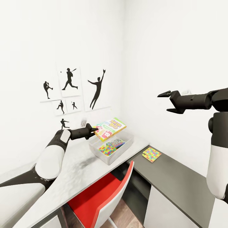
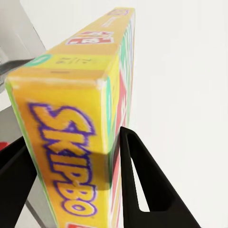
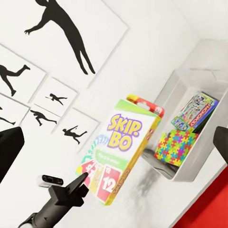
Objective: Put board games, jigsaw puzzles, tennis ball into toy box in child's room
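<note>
While the left gripper clamps one short end of the SKIP-BO box, its length running out from the fingers above the toy box, the right gripper hangs open, well apart and farther off.

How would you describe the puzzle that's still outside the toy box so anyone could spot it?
Start at the long table against the wall and follow it to its lower dark grey side unit. The jigsaw puzzle lies flat there alone, a thin multicoloured mat, apart from the toy box.
</note>
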Available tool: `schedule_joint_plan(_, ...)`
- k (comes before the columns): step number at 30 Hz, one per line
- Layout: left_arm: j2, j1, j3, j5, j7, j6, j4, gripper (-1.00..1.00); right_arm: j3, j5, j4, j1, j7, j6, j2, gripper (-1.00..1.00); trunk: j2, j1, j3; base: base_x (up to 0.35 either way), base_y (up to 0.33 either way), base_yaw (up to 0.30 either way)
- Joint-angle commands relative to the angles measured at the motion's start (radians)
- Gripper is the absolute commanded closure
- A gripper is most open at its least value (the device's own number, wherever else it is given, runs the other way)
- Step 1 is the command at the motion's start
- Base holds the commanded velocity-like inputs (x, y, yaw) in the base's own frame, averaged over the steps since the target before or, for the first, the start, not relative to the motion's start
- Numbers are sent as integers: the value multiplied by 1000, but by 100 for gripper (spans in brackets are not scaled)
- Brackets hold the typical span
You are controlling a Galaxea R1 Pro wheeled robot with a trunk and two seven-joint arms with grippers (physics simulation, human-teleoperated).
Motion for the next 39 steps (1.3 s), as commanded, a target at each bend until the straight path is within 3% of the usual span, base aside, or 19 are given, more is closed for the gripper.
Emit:
schedule_joint_plan(1, 0, -1, 7, -9, -2, 4, -2, 100, -1, -9, 0, -1, -10, 10, 0, -100, -1, 0, -1, 15, 0, 0)
schedule_joint_plan(10, 2, -1, 8, -9, -1, 1, -2, 100, 1, -4, 0, 0, -10, 10, 1, -100, -1, 0, -1, 127, -85, 0)
schedule_joint_plan(18, 5, -1, 40, -9, -1, 3, -2, 100, 1, -3, 0, -1, -10, 10, 1, -100, -1, 0, -1, 173, -11, 0)
schedule_joint_plan(39, 8, -1, 44, -7, -3, 7, -2, 100, -2, -3, 0, -1, -10, 9, 1, -100, -1, 0, -1, 177, -29, 10)
